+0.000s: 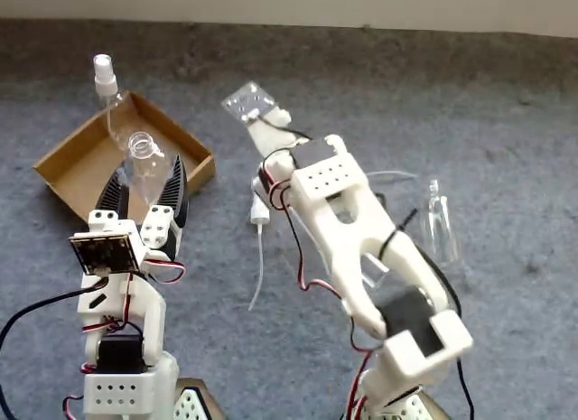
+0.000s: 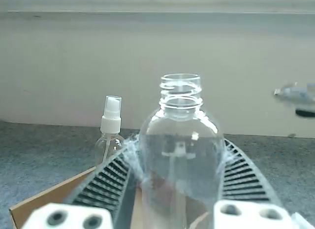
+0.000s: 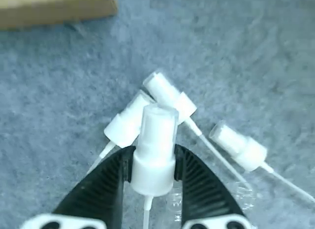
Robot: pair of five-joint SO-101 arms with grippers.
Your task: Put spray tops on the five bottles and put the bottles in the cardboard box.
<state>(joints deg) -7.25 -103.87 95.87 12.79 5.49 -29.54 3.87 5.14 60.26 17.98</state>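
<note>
Only one capped bottle (image 1: 108, 99) stood in the cardboard box (image 1: 68, 167); my left end effector (image 1: 147, 172) pinched an uncapped bottle (image 2: 179, 140), my right end effector (image 3: 153, 165) a spray top (image 3: 155, 133).

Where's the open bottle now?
High view: the open bottle is upright in the left claw over the near side of the box, with the capped bottle behind it at the far corner.

L arm upright, L tool (image 1: 149, 169) raised, fingers clamped, R arm stretched fwd, R tool (image 3: 152, 151) low, fingers clamped
</note>
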